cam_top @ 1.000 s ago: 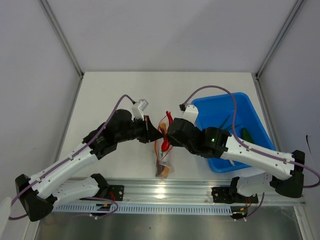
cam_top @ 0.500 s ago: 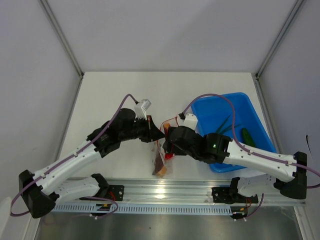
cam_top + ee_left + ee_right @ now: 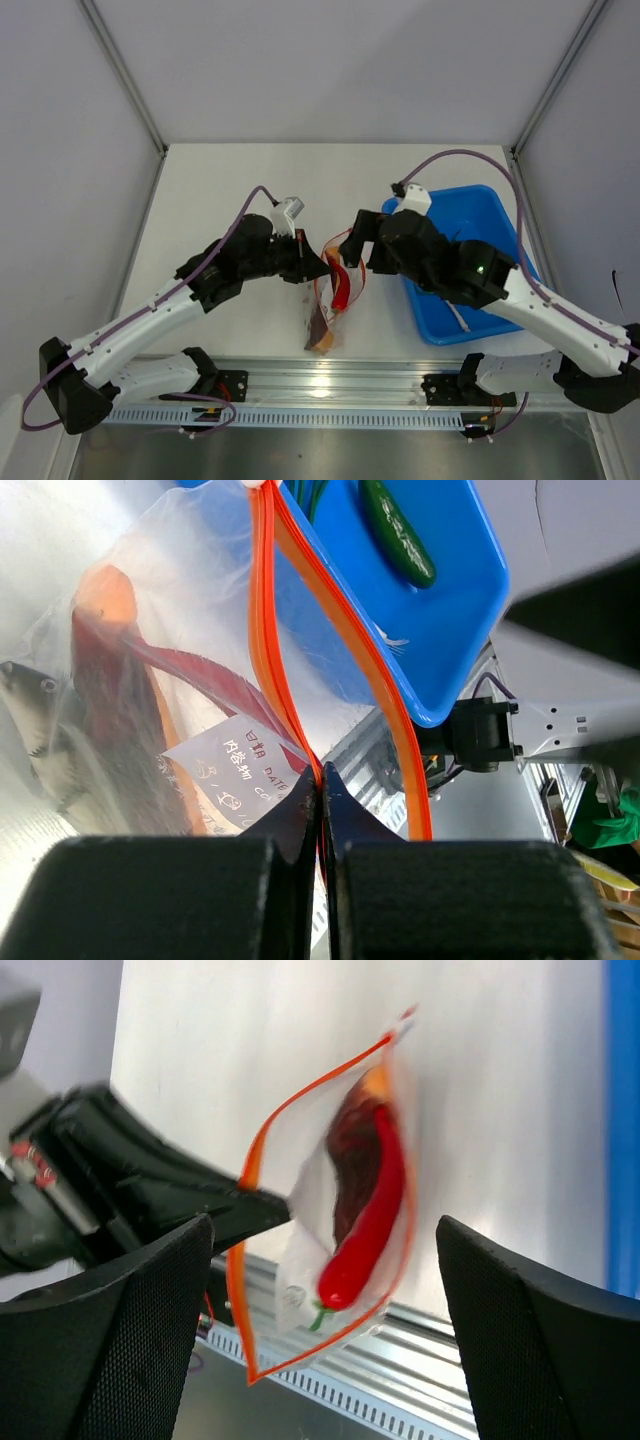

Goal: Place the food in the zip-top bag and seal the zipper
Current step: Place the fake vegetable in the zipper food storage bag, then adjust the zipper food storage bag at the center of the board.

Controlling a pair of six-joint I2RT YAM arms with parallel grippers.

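Just left of the blue tray, the left gripper is pinching the zip-top bag, its two dark fingers pressing flat together on one side of the orange-red zipper. The other side of the strip is bowing away toward the tray, so the bag's mouth is gaping open. The crinkly bag is hanging from that pinch over the white table, beside the tray's left wall; I cannot tell whether its lower end is touching the surface. Inside it the red chili is lying lengthwise, with the dark red sausage in its yellow bun tucked against it on the side away from the tray. The right gripper is hovering above the bag at the tray's left edge, its fingers spreading wide apart and gripping nothing. Over in the tray itself, the dark green cucumber is lying on the blue floor, and the thin green onion stalks are showing just beside it.
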